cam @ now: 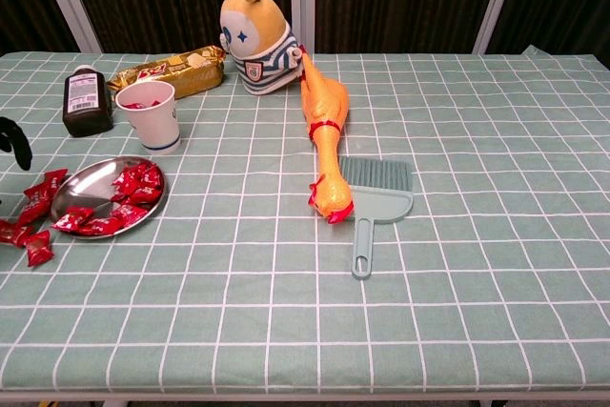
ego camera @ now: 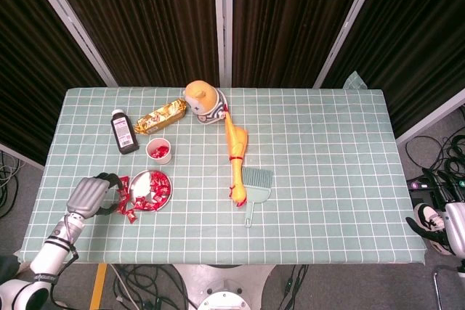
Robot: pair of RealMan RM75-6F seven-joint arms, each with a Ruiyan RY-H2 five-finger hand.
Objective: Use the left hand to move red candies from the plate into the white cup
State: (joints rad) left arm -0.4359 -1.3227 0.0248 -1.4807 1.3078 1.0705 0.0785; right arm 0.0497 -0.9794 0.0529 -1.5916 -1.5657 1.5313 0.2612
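A steel plate (ego camera: pixel 142 178) (cam: pixel 80 193) near the table's left edge holds several red candies (ego camera: pixel 158 189) (cam: pixel 134 183). More red candies (ego camera: pixel 126 205) (cam: pixel 31 209) lie loose on the cloth to its left. The white cup (ego camera: pixel 158 150) (cam: pixel 152 114) stands just behind the plate with red candies inside. My left hand (ego camera: pixel 91 193) hovers left of the plate beside the loose candies, its dark fingers (cam: pixel 11 140) apart and holding nothing. My right hand (ego camera: pixel 430 224) hangs off the table's lower right corner, too small to read.
A dark bottle (ego camera: pixel 123 131) (cam: pixel 86 100) stands left of the cup and a gold snack pack (ego camera: pixel 161 115) behind it. A plush toy (cam: pixel 255 37), a rubber chicken (cam: pixel 322 131) and a green dustpan brush (cam: pixel 374 202) occupy the table's middle.
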